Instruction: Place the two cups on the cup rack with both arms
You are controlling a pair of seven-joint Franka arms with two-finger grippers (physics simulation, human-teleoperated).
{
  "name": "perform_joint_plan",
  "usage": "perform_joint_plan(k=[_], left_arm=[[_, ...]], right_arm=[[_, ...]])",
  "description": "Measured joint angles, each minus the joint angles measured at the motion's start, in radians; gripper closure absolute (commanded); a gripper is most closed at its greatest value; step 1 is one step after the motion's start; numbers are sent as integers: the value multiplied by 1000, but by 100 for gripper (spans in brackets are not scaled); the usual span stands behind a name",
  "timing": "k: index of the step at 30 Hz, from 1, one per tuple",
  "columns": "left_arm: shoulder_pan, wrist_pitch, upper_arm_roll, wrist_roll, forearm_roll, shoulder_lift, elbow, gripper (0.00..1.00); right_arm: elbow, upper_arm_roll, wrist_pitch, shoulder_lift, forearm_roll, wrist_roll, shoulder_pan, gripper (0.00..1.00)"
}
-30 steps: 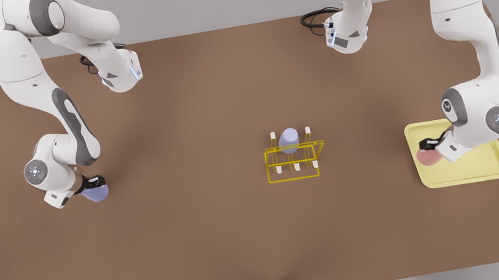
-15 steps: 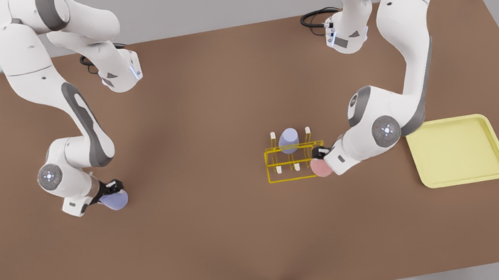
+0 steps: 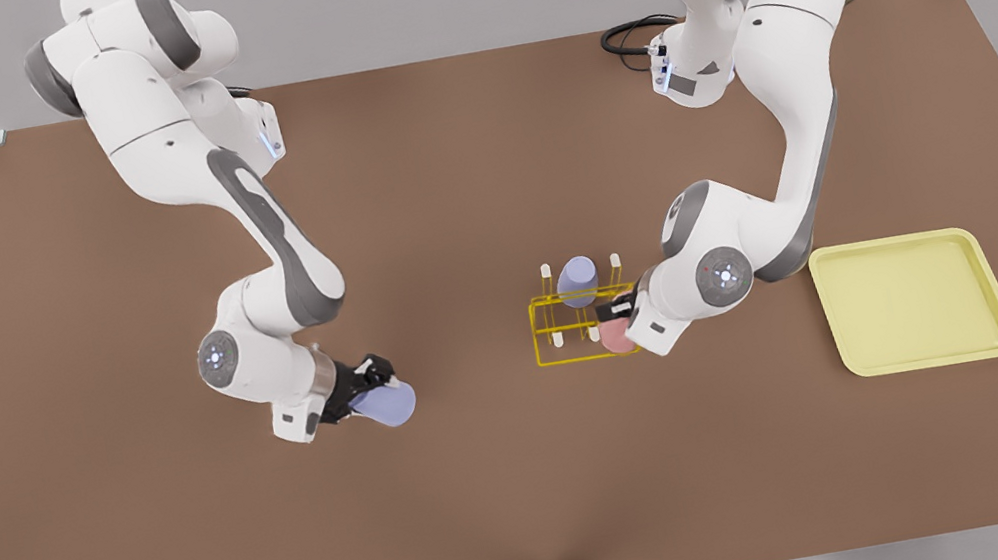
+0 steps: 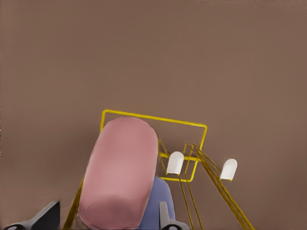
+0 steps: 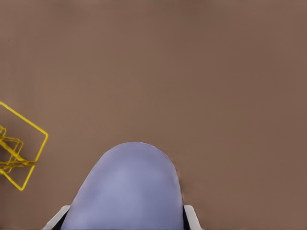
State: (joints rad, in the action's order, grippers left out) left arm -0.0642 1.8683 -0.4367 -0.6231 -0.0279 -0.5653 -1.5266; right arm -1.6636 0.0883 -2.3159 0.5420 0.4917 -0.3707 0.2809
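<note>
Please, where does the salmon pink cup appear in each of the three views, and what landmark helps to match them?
Front view: the pink cup is held by the left gripper at the cup rack, on the rack's side toward the yellow tray.
Left wrist view: the pink cup lies between the gripper's fingers, over the rack.
Right wrist view: no pink cup.
Shared landmark: the yellow wire rack.

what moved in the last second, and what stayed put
The left gripper carried the pink cup off the yellow tray to the cup rack. The right gripper brought its lavender cup toward the rack. The racked lavender cup stayed.
</note>
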Motion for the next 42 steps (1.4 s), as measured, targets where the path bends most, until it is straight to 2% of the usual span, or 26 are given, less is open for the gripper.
perform_joint_plan(k=[3, 7, 11, 12, 13, 14, 15, 17, 21, 24, 39, 40, 41, 42], left_arm=[[29, -19, 4, -47, 5, 5, 37, 0], [178, -206, 8, -56, 38, 6, 303, 0], [277, -396, -37, -12, 112, 11, 451, 0], [284, -432, -41, 9, 139, 51, 436, 0], [186, -440, 86, 35, 155, 165, 313, 0], [37, -436, 262, 65, 150, 265, 190, 0], [-44, -437, 360, 93, 144, 306, 134, 0], [-98, -460, 437, 146, 120, 327, 122, 0], [-116, -541, 459, 235, 56, 269, 263, 0], [-101, -587, 463, 291, 34, 248, 296, 0], [-91, -656, 466, 463, 17, 245, 307, 0], [-91, -657, 466, 470, 17, 245, 307, 0], [-91, -658, 466, 477, 17, 245, 307, 0], [-91, -658, 466, 484, 17, 245, 307, 0]], right_arm=[[67, 55, 21, 45, 100, 1, 6, 25], [130, 78, 37, 78, 176, 2, 50, 25], [211, 80, 45, 135, 231, 3, 97, 25], [223, 80, 46, 144, 240, 3, 104, 25], [230, 80, 46, 148, 247, 4, 110, 25], [240, 81, 47, 153, 254, 4, 117, 25], [250, 81, 47, 157, 259, 5, 124, 25], [262, 82, 46, 165, 269, 5, 131, 25], [302, 82, 41, 197, 280, 6, 157, 25], [332, 87, 33, 222, 285, 7, 171, 25], [402, 137, -16, 300, 287, 3, 195, 25], [410, 137, -19, 306, 286, 3, 199, 18], [417, 137, -21, 310, 285, 3, 202, 0], [421, 137, -23, 312, 284, 4, 203, 0]])
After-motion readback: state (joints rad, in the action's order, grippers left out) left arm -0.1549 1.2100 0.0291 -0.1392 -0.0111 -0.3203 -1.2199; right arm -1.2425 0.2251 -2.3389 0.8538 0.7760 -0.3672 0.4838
